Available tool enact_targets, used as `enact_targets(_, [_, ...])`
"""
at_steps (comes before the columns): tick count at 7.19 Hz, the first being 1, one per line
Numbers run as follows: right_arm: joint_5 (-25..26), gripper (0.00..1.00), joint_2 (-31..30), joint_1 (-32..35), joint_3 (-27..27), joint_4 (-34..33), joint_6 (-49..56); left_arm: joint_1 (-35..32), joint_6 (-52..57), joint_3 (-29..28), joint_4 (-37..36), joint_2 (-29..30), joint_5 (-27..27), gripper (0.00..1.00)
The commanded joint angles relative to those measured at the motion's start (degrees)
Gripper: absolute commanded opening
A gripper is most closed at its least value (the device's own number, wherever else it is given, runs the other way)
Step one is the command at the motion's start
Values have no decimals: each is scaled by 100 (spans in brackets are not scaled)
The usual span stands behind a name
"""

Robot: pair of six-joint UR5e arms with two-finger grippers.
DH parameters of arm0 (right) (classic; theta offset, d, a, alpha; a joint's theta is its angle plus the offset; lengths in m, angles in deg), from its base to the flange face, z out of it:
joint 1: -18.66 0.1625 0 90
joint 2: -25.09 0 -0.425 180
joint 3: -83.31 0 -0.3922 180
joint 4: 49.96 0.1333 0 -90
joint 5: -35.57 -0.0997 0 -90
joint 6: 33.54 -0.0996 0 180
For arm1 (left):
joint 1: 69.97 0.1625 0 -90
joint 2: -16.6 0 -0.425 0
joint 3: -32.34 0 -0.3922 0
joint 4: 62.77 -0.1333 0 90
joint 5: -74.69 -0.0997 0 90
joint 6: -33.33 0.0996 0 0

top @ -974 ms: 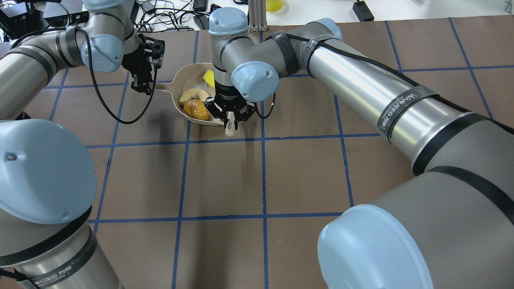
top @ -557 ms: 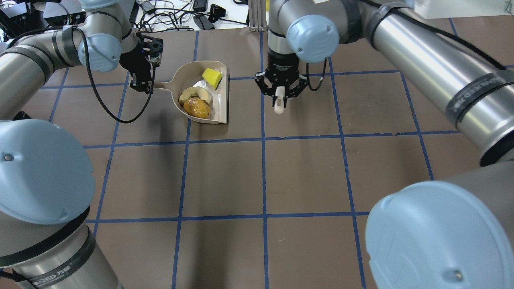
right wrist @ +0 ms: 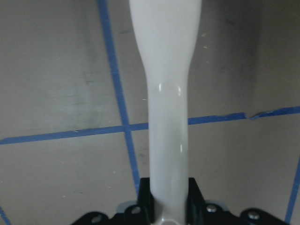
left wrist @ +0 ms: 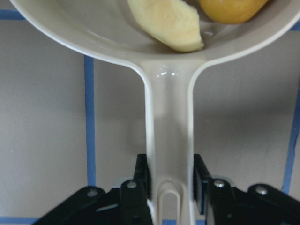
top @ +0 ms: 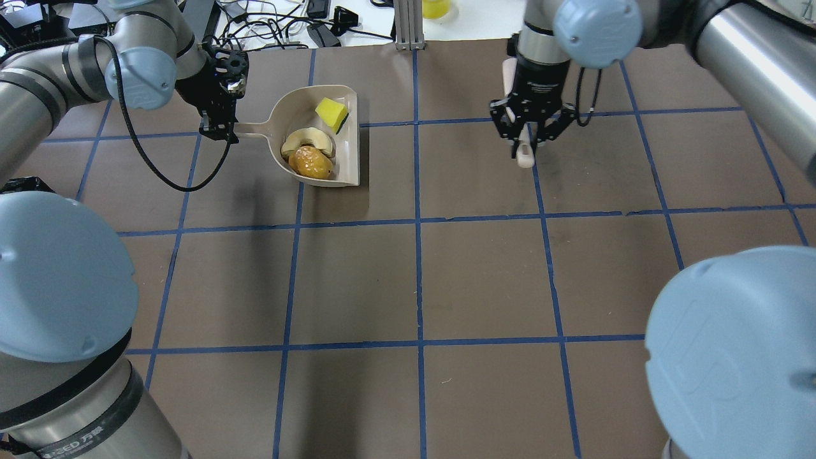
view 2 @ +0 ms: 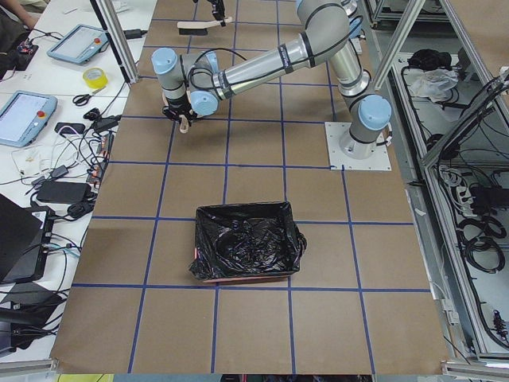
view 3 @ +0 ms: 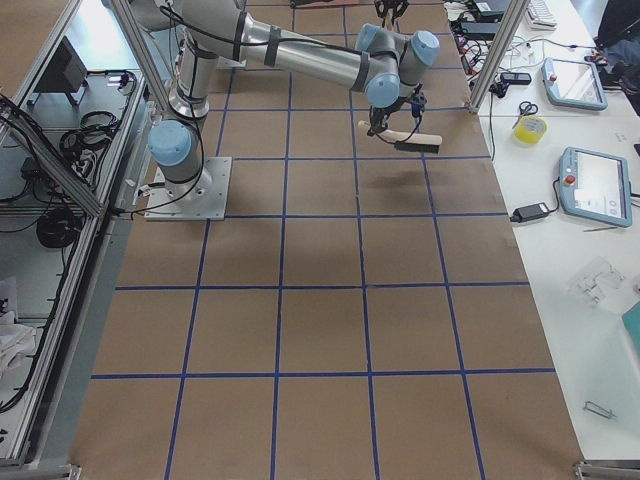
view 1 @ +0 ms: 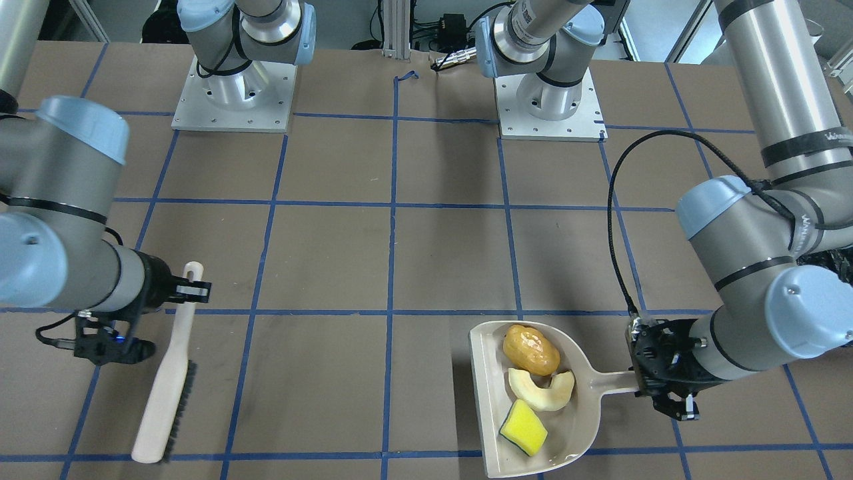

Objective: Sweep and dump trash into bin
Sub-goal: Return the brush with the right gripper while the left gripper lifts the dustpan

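Note:
The beige dustpan [top: 352, 153] holds all the trash: the golden-brown lump [top: 311, 162], the pale crescent slice [top: 306, 138] and the yellow sponge [top: 333, 113]. My left gripper [top: 220, 129] is shut on the dustpan's handle [left wrist: 169, 140]. In the front-facing view the left gripper [view 1: 656, 383] and the dustpan [view 1: 483, 400] are at the lower right. My right gripper [top: 526, 137] is shut on the handle of a beige brush [view 1: 166, 393], well to the dustpan's right. The black-lined pink bin [view 2: 248, 243] shows whole only in the exterior left view, far from both grippers.
Brown table with a grid of blue tape. Cables and devices [top: 274, 25] lie beyond the far edge, beside an aluminium post [top: 408, 22]. The arm bases [view 1: 230, 93] stand at the robot's side. Tablets and tools lie on side benches [view 3: 590, 190].
My right gripper has carried the brush away from the dustpan's mouth, to the right and farther back. My left gripper has shifted the loaded dustpan slightly farther away.

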Motion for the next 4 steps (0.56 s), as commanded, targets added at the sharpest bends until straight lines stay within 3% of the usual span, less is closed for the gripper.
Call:
enact_targets(1, [387, 8, -207, -689, -825, -1016, 985, 433, 475, 0, 383, -277, 163, 20])
enact_targets(4, [380, 9, -189, -1129, -854, -1083, 1490, 1240, 1659, 0, 718, -524, 164, 20])
